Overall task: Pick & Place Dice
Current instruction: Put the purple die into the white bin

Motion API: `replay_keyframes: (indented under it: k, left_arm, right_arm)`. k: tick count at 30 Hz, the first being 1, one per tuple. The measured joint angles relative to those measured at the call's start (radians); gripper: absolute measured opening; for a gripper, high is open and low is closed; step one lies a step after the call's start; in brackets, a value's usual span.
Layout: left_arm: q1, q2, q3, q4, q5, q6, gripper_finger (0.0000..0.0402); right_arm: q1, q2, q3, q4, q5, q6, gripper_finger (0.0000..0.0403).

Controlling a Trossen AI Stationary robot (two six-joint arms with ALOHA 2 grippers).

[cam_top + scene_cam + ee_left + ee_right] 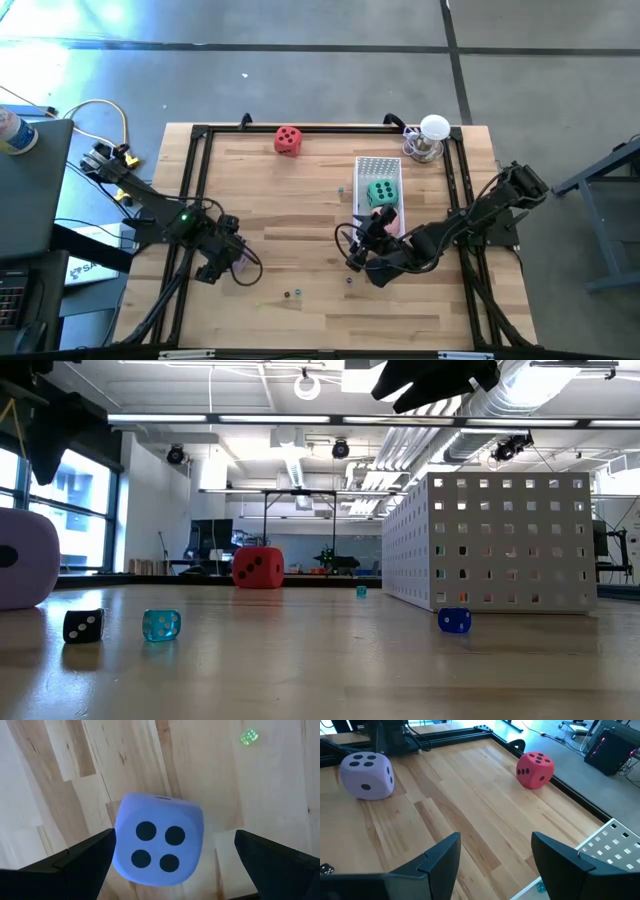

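Note:
The purple die rests on the table near the left side, four pips up. My left gripper hangs over it, open and pointing steeply down, one finger on each side of the die and touching nothing. The red die sits by the far edge. The green die lies in the white perforated basket. My right gripper hovers open beside the basket's near end, with nothing between its fingers.
A black frame rail runs around the tabletop. A glass jar with a white ball stands at the far right corner. Tiny dice beads lie near the front: black, cyan and blue.

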Motion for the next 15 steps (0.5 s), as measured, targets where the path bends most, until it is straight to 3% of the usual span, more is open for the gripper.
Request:
replay_keyframes:
  k: [15]
  left_arm:
    - [0.013,0.105,-0.003,-0.048,0.0,0.003,0.04]
  right_arm:
    - [0.0,0.0,0.0,0.0,-0.002,0.0,0.0235]
